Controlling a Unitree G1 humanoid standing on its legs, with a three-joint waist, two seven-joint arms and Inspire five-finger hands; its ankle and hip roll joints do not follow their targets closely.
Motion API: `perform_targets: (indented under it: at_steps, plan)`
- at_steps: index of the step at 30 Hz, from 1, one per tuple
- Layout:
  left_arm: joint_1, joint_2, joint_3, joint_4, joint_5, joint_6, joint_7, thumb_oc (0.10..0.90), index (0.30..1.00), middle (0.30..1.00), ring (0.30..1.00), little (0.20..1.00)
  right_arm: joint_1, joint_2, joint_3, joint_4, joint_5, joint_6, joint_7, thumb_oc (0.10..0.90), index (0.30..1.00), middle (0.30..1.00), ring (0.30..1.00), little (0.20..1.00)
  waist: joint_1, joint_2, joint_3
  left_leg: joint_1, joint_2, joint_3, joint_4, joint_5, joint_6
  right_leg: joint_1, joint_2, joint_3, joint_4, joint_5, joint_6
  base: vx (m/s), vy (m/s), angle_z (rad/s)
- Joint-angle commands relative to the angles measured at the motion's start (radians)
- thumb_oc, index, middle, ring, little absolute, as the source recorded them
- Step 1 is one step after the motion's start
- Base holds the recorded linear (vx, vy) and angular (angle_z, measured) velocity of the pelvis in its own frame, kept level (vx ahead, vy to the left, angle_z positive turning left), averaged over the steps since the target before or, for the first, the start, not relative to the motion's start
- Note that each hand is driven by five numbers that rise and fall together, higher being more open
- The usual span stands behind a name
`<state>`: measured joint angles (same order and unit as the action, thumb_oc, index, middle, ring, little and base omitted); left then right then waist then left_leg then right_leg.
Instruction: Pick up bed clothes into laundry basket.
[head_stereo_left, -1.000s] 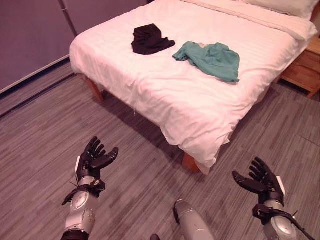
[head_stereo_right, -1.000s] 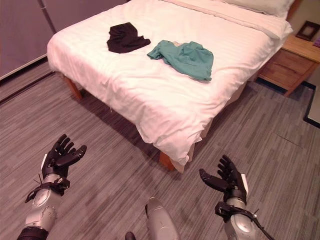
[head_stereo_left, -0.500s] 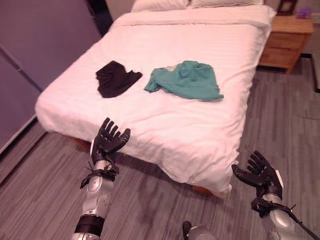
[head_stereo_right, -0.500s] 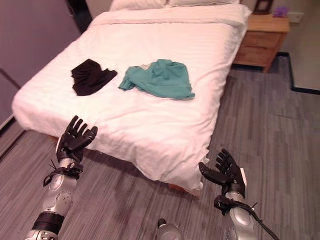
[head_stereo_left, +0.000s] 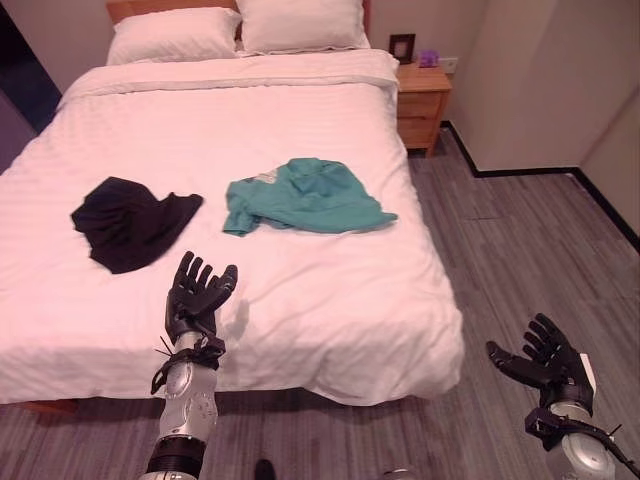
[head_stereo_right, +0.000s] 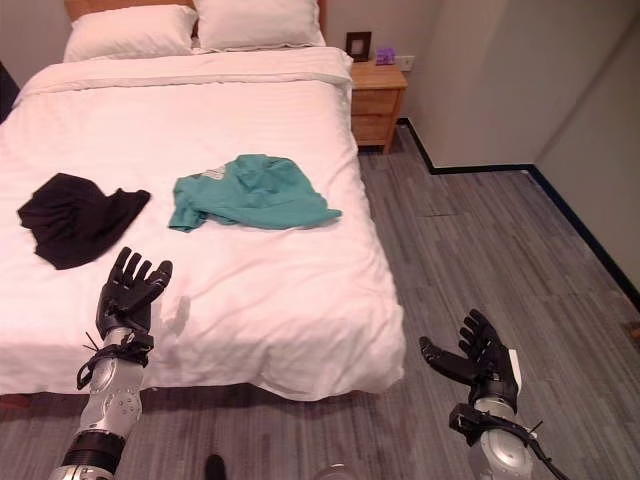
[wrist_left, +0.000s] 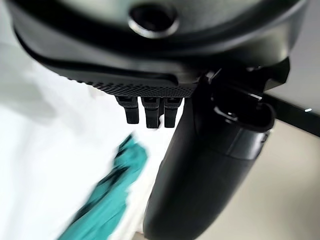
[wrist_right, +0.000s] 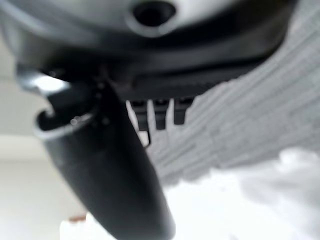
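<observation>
You have a white bed (head_stereo_left: 300, 290) in front of you, its smooth striped duvet draped over the near edge and the right side, where it hangs almost to the floor. Two garments lie on it, close to each other: a crumpled black garment (head_stereo_left: 125, 220) toward the left side and a rumpled teal shirt (head_stereo_left: 305, 195) near the middle, its right hem close to the bed's right edge. Both are soft heaps with folded, irregular outlines.

Your left hand (head_stereo_left: 197, 295) is raised over the near part of the duvet, fingers spread wide and straight, holding nothing; it sits nearer the black garment than the teal one, touching neither. Your right hand (head_stereo_left: 545, 358) hovers high over the grey wood-grain floor (head_stereo_left: 520, 250) to the right of the bed, also spread open and empty.

To the right of the bed you have a broad stretch of bare plank flooring running back to the wall. Two white pillows (head_stereo_left: 240, 28) rest against the headboard, and a wooden nightstand (head_stereo_left: 422, 92) stands just beside the bed's far right corner, carrying a small dark frame and a purple item too small to make out.

The bed's left side is cut off. In the left wrist view the teal shirt (wrist_left: 107, 200) appears as a blurred streak on white bedding.
</observation>
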<state>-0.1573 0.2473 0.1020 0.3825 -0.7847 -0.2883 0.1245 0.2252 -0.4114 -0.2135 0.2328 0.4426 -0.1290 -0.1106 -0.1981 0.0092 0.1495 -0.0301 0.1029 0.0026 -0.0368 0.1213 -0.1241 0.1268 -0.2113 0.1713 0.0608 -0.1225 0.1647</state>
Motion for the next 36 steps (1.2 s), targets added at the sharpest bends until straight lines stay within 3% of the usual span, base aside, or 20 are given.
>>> perform_targets:
  at_steps: [1,2,4,7,11,12,13,14,15,16,20,22,26,27,28,31,33,34,35,36]
  plan:
    - [-0.046,0.077,0.098,-0.160,0.028,-0.157,0.003,0.800,0.900,0.900,0.900,0.900,-0.096,-0.052,-0.052,-0.055,-0.025,-0.094,-0.001,0.800,0.900,0.900,0.900,0.900,0.040,-0.014,-0.044,0.081,0.118,0.027,-0.004,-0.036,-0.038,-0.057,-0.022,0.025,-0.038,0.113,0.016,0.10,0.422,-0.19]
    - [-0.045,0.101,0.106,-0.185,0.054,-0.161,0.022,0.800,0.900,0.900,0.900,0.900,-0.121,-0.040,-0.040,-0.058,-0.042,-0.091,-0.012,0.800,0.900,0.900,0.900,0.900,0.052,-0.026,-0.043,0.101,0.066,0.040,-0.025,-0.055,-0.003,-0.098,-0.050,0.059,-0.008,0.225,0.040,0.12,0.506,-0.12]
    - [-0.035,0.123,0.112,-0.203,0.068,-0.156,0.030,0.800,0.900,0.900,0.900,0.900,-0.149,-0.034,-0.020,-0.059,-0.053,-0.087,-0.021,0.800,0.900,0.900,0.900,0.900,0.069,-0.036,-0.036,0.126,0.030,0.066,-0.045,-0.070,0.027,-0.151,-0.058,0.092,0.041,0.338,0.048,0.08,0.340,-0.33]
    - [-0.037,0.152,0.096,-0.208,0.079,-0.138,0.022,0.800,0.900,0.900,0.900,0.900,-0.185,-0.054,0.004,-0.075,-0.079,-0.077,-0.011,0.800,0.900,0.900,0.900,0.900,0.093,-0.030,-0.006,0.154,0.003,0.096,-0.050,-0.093,0.057,-0.206,-0.061,0.046,0.119,0.404,0.038,-0.02,0.342,-0.36]
    - [-0.032,0.148,0.077,-0.207,0.093,-0.113,0.004,0.800,0.900,0.900,0.900,0.900,-0.203,-0.065,0.002,-0.098,-0.091,-0.074,-0.005,0.800,0.900,0.900,0.900,0.900,0.079,-0.009,0.005,0.166,-0.011,0.098,-0.050,-0.102,0.076,-0.245,0.012,0.023,0.231,0.337,0.038,-0.03,0.284,-0.24]
    - [-0.025,0.141,0.069,-0.205,0.100,-0.106,0.004,0.800,0.900,0.900,0.900,0.900,-0.228,-0.081,0.007,-0.113,-0.094,-0.080,-0.007,0.800,0.900,0.900,0.900,0.900,0.091,-0.010,0.004,0.175,-0.029,0.116,-0.050,-0.108,0.086,-0.263,0.046,-0.060,0.251,0.274,0.023,0.00,0.265,0.05]
    - [-0.024,0.141,0.070,-0.205,0.100,-0.105,0.004,0.800,0.900,0.900,0.900,0.900,-0.228,-0.081,0.007,-0.113,-0.095,-0.080,-0.007,0.800,0.900,0.900,0.900,0.900,0.089,-0.009,0.005,0.176,-0.028,0.114,-0.050,-0.110,0.085,-0.262,0.046,-0.063,0.254,0.269,0.022,-0.03,0.287,-0.12]
    - [-0.005,0.125,0.070,-0.207,0.098,-0.097,0.001,0.800,0.900,0.900,0.900,0.900,-0.252,-0.091,0.023,-0.130,-0.079,-0.081,0.006,0.800,0.900,0.900,0.900,0.900,0.102,-0.011,0.002,0.179,-0.049,0.136,-0.050,-0.117,0.092,-0.263,0.103,-0.169,0.213,0.173,-0.009,-0.01,0.120,-0.26]
    - [-0.004,0.124,0.070,-0.208,0.098,-0.097,0.001,0.800,0.900,0.900,0.900,0.900,-0.252,-0.092,0.023,-0.130,-0.078,-0.081,0.006,0.800,0.900,0.900,0.900,0.900,0.099,-0.010,0.002,0.181,-0.046,0.134,-0.050,-0.119,0.091,-0.259,0.104,-0.173,0.212,0.170,-0.010,-0.01,0.144,-0.41]
    - [0.019,0.113,0.076,-0.209,0.096,-0.094,-0.002,0.800,0.900,0.900,0.900,0.900,-0.271,-0.092,0.045,-0.133,-0.048,-0.091,0.020,0.800,0.900,0.900,0.900,0.900,0.123,-0.028,-0.005,0.183,-0.070,0.152,-0.050,-0.130,0.091,-0.222,0.124,-0.255,0.102,0.150,-0.033,0.02,0.015,-0.18]
    - [0.063,0.081,0.074,-0.203,0.095,-0.080,-0.017,0.800,0.900,0.900,0.900,0.900,-0.272,-0.077,0.085,-0.135,-0.020,-0.085,0.033,0.800,0.900,0.900,0.900,0.900,0.134,-0.038,-0.014,0.182,-0.079,0.154,-0.050,-0.130,0.093,-0.145,0.144,-0.179,-0.022,0.160,-0.033,0.01,-0.007,-0.08]
    - [0.081,0.068,0.085,-0.193,0.081,-0.081,-0.012,0.800,0.900,0.900,0.900,0.900,-0.295,-0.060,0.106,-0.140,0.009,-0.088,0.038,0.800,0.900,0.900,0.900,0.900,0.164,-0.042,-0.019,0.183,-0.083,0.166,-0.050,-0.128,0.090,-0.109,0.130,-0.218,-0.079,0.177,-0.030,0.01,-0.015,-0.17]
    - [0.115,0.053,0.085,-0.168,0.084,-0.055,-0.033,0.800,0.900,0.900,0.900,0.900,-0.261,-0.055,0.105,-0.136,0.008,-0.076,0.058,0.800,0.900,0.900,0.900,0.900,0.160,-0.037,-0.029,0.187,-0.090,0.164,-0.050,-0.130,0.093,-0.071,0.134,-0.212,-0.113,0.183,-0.035,0.06,-0.006,-0.06]
    - [0.114,0.108,0.227,-0.184,0.155,-0.049,0.082,0.800,0.900,0.900,0.900,0.900,-0.209,-0.013,-0.009,-0.168,-0.070,-0.067,-0.051,0.800,0.900,0.900,0.900,0.900,0.218,-0.025,0.022,0.048,-0.115,0.316,0.012,-0.045,0.181,-0.146,0.086,-0.284,0.549,0.269,0.085,0.14,0.007,-0.05]
    - [0.108,0.110,0.217,-0.184,0.146,-0.051,0.082,0.800,0.900,0.900,0.900,0.900,-0.207,-0.020,-0.014,-0.161,-0.089,-0.062,-0.066,0.800,0.900,0.900,0.900,0.900,0.204,-0.010,0.028,0.090,-0.105,0.296,-0.003,-0.056,0.182,-0.202,0.084,-0.288,0.588,0.248,0.063,0.22,-0.036,-0.04]
    - [0.073,0.118,0.191,-0.184,0.145,-0.052,0.078,0.800,0.900,0.900,0.900,0.900,-0.196,-0.001,-0.037,-0.149,-0.041,-0.070,-0.062,0.800,0.900,0.900,0.900,0.900,0.178,-0.025,0.034,0.146,-0.112,0.245,-0.022,-0.079,0.157,-0.246,0.009,-0.295,0.414,0.213,0.018,0.33,-0.190,0.15]
    - [0.052,0.133,0.166,-0.172,0.142,-0.049,0.066,0.800,0.900,0.900,0.900,0.900,-0.172,-0.035,-0.062,-0.128,-0.046,-0.057,-0.062,0.800,0.900,0.900,0.900,0.900,0.149,-0.051,0.022,0.170,-0.119,0.176,-0.031,-0.102,0.129,-0.221,0.025,-0.218,0.130,0.203,0.020,0.31,-0.239,0.68]
    - [0.051,0.134,0.164,-0.169,0.141,-0.050,0.065,0.800,0.900,0.900,0.900,0.900,-0.171,-0.036,-0.063,-0.126,-0.045,-0.058,-0.062,0.800,0.900,0.900,0.900,0.900,0.147,-0.049,0.022,0.173,-0.117,0.173,-0.032,-0.104,0.128,-0.208,0.027,-0.223,0.111,0.209,0.021,0.26,-0.206,0.86]
    - [0.021,0.154,0.149,-0.160,0.195,-0.051,0.099,0.800,0.900,0.900,0.900,0.900,-0.176,-0.095,-0.105,-0.119,-0.084,-0.064,-0.088,0.800,0.900,0.900,0.900,0.900,0.123,-0.071,0.016,0.181,-0.109,0.136,-0.047,-0.118,0.120,-0.176,0.062,-0.118,-0.035,0.205,0.042,0.19,-0.198,0.94]
    - [0.021,0.157,0.126,-0.171,0.185,-0.043,0.061,0.800,0.900,0.900,0.900,0.900,-0.170,-0.109,-0.110,-0.088,-0.072,-0.040,-0.087,0.800,0.900,0.900,0.900,0.900,0.130,-0.079,0.003,0.175,-0.110,0.123,-0.047,-0.103,0.117,-0.154,0.064,-0.106,-0.023,0.230,0.048,0.22,-0.236,1.33]
